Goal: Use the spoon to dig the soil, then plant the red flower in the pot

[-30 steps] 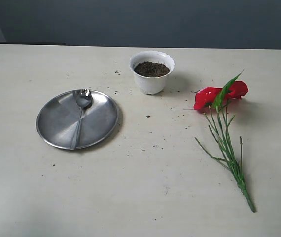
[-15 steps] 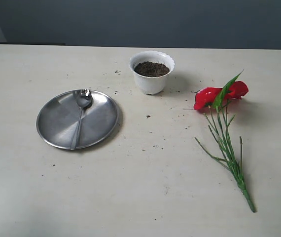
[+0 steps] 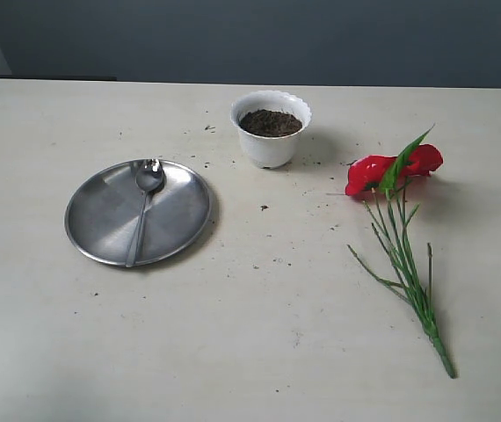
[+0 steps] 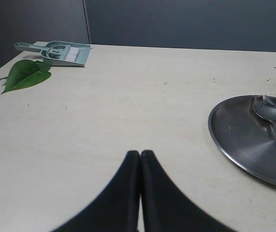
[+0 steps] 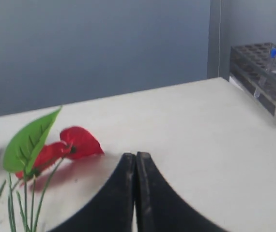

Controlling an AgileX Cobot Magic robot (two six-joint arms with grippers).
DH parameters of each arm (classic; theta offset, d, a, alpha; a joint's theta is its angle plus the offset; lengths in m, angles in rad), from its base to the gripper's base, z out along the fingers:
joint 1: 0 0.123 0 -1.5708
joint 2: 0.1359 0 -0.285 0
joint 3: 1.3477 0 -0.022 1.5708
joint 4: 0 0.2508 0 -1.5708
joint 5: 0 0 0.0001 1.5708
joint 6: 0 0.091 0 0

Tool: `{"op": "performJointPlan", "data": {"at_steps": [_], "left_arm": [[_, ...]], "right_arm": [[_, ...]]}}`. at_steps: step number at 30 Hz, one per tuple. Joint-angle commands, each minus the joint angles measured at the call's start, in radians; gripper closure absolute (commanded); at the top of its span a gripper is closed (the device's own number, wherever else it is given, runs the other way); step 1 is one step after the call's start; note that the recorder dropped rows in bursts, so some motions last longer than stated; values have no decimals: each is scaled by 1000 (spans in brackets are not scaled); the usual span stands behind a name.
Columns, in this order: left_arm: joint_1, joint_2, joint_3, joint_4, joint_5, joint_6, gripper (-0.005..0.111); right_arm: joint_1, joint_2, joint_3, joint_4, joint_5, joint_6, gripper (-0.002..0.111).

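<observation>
Both of my jaws are pressed together with nothing between them: my left gripper (image 4: 140,153) hangs over bare desk, my right gripper (image 5: 135,155) likewise.

Under me spreads a pale cream desk (image 3: 259,352), dusted with dark specks, against a dark grey-blue wall.

A slim shiny steel spoon (image 3: 142,208) lies on a flat round steel plate (image 3: 101,220) on the left half of the desk, its long axis running from the near edge toward the far edge, bowl at the far end. From my left wrist the plate sits well apart from my closed tips.

A small white scalloped pot (image 3: 271,132) holding dark brown crumbly soil (image 3: 270,122) stands near the far edge, about midway.

An artificial red flower with one green leaf (image 3: 393,170) lies on the right half, petals toward the far edge, bound stems pointing at the near right corner. Its petals lie near my right tips.
</observation>
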Motion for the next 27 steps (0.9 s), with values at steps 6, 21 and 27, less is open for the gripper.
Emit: {"op": "performJointPlan", "data": {"at_steps": [6, 21, 27], "left_arm": [[0, -6, 5, 4, -21, 1, 107], [0, -6, 5, 27, -23, 1, 107], [0, -6, 5, 30, -23, 1, 107]], "right_arm": [[-4, -4, 2, 89, -182, -1, 109], [-4, -4, 2, 280, -470, 4, 109], [-4, -4, 2, 270, -644, 69, 109]]}}
